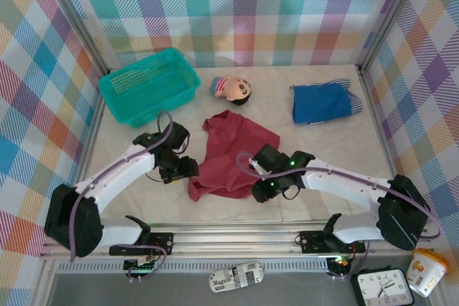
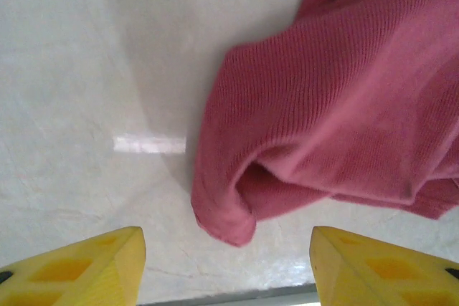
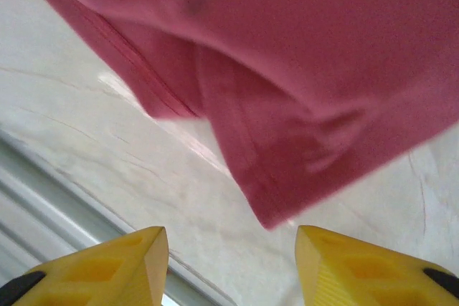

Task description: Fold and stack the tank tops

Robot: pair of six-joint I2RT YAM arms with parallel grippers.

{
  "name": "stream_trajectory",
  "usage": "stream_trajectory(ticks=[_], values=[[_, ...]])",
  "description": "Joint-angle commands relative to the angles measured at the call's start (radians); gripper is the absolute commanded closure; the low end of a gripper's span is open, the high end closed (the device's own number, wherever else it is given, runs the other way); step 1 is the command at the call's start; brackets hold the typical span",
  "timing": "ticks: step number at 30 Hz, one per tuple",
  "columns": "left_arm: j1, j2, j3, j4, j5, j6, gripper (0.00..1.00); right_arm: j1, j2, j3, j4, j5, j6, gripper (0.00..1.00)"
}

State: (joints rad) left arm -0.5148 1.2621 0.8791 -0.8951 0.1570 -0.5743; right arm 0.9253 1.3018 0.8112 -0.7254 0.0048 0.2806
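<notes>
Centre of the top view: the dark red tank top [image 1: 233, 155] lies crumpled on the pale, marble-look worktop [image 1: 344, 148], its fine ribbed knit bunched into soft rolled folds. The left gripper [image 1: 188, 170] sits at the cloth's left edge, the right gripper [image 1: 262, 190] at its lower right. Both have blunt yellow fingers [image 2: 93, 266] spread apart, pinching nothing. Upper right, the smooth bright blue tank top [image 1: 319, 102] lies folded into a rough rectangle, the striped tank top [image 1: 356, 98] showing at its right edge. A teal mesh basket [image 1: 147, 85] stands upper left
</notes>
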Motion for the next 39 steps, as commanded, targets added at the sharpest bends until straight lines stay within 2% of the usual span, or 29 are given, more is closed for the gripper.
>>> stream_trajectory(ticks=[1,7,14,18,22,28,34,39], values=[[-0.09,-0.048,-0.075,0.029,0.006,-0.162,0.38,0.013,0.033,-0.044,-0.01,0.065,0.084,0.5],[-0.191,-0.067,-0.188,0.139,-0.008,-0.273,0.39,0.024,0.098,0.014,0.044,0.098,0.021,0.51],[-0.238,-0.04,-0.239,0.232,-0.021,-0.328,0.41,0.062,0.226,0.075,0.073,0.109,-0.015,0.51],[-0.238,-0.015,-0.275,0.285,-0.031,-0.338,0.44,0.063,0.31,0.111,0.03,0.116,0.008,0.54],[-0.239,0.019,-0.281,0.306,-0.032,-0.339,0.48,0.063,0.322,0.094,0.007,0.1,0.059,0.61],[-0.238,0.023,-0.263,0.248,-0.085,-0.312,0.62,0.061,0.275,0.079,-0.011,0.165,0.097,0.78],[-0.236,0.036,-0.249,0.21,-0.133,-0.296,0.75,0.053,0.176,0.043,-0.022,0.209,0.116,0.86],[-0.234,0.05,-0.227,0.197,-0.145,-0.283,0.79,0.034,0.186,0.041,-0.018,0.177,0.111,0.92]])
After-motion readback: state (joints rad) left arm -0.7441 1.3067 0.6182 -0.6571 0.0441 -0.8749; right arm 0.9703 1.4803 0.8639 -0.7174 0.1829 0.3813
